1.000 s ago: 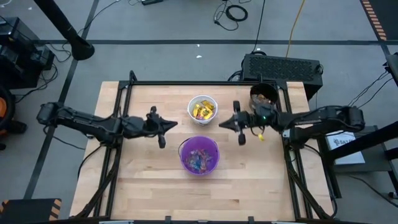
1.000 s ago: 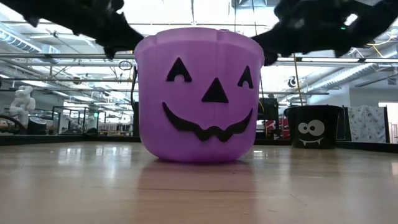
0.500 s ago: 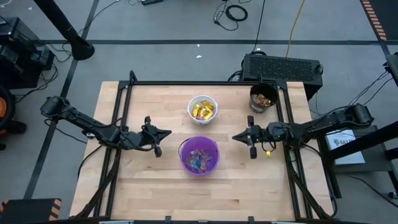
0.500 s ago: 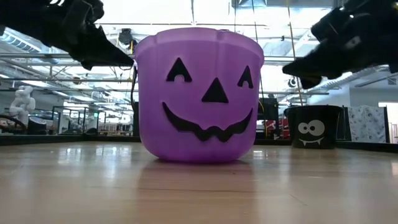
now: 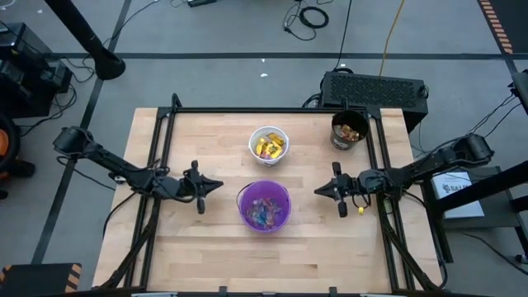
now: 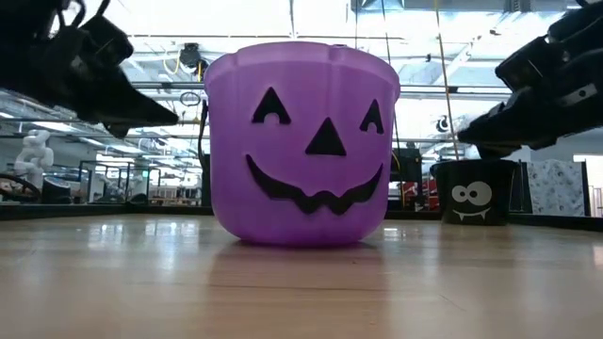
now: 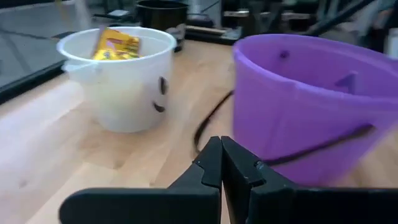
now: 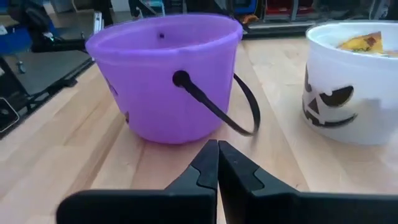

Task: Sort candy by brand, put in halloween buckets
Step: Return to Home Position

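Three halloween buckets hold the candy: a purple one mid-worktop, the white bucket behind it, the black bucket at the far right corner. These sweets look light, crinkly and slippery, best pinched across the wrapper's middle. The left gripper and right gripper flank the purple one, arms stretched low, fingers pressed together on nothing.

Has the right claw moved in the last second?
Yes. In the high view the right claw has drawn back rightward from beside the white bucket and now sits level with the purple bucket.
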